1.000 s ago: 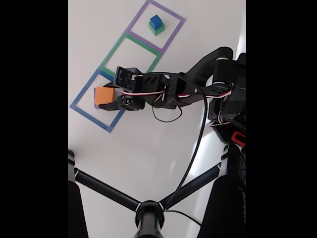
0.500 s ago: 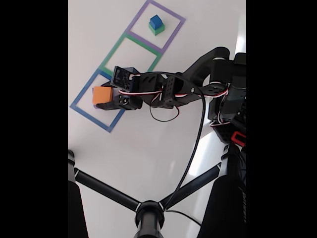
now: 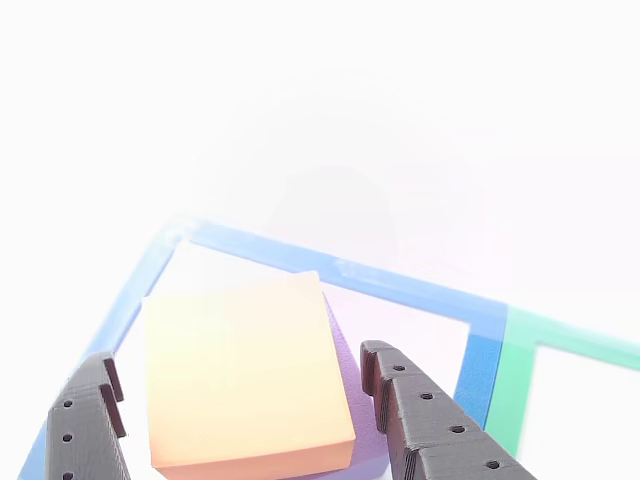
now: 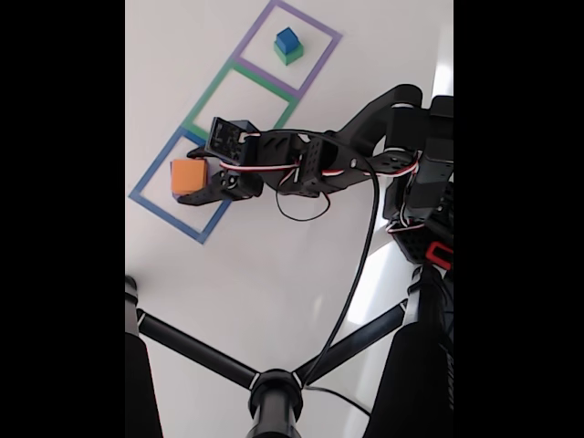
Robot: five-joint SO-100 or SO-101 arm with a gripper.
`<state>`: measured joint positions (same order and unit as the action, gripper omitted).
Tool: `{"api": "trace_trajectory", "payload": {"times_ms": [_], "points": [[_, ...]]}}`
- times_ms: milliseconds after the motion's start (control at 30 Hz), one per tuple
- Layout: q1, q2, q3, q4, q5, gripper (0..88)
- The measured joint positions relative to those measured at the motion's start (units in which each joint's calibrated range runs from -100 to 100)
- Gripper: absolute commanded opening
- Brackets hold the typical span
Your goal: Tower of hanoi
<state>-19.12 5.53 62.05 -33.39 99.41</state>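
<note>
An orange block [image 3: 240, 385] rests on a purple block [image 3: 340, 345] inside the blue tape square [image 3: 350, 275]. My gripper [image 3: 235, 358] is open: its dark fingers [image 3: 420, 420] stand on either side of the orange block, with a narrow gap on each side. In the fixed view the orange block [image 4: 188, 176] sits in the blue square [image 4: 164, 217] with the gripper [image 4: 203, 175] right beside it. A small blue block [image 4: 286, 37] sits on a green block [image 4: 290, 55] in the purple square [image 4: 308, 20].
A green tape square [image 4: 208, 94] lies between the blue and purple ones with nothing in it. The arm's base [image 4: 424, 210] and cables stand at the right. Black tripod legs [image 4: 201, 356] cross the bottom of the fixed view. The white table is bare elsewhere.
The orange block moved slightly left and settled in the blue square. The gripper's fingers have spread apart from it and the wrist shifted a little.
</note>
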Motion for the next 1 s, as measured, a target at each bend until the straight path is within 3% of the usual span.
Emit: {"api": "trace_trajectory", "payload": {"times_ms": [167, 333, 700, 1000], "points": [[0.0, -4.9, 0.0, 1.8, 0.0, 28.0], [0.1, -13.7, -0.8, 11.5, 0.0, 24.5], [6.2, -40.1, -2.1, 49.7, 0.2, 1.5], [12.1, -50.7, -16.6, 82.1, 0.0, 0.1]]}}
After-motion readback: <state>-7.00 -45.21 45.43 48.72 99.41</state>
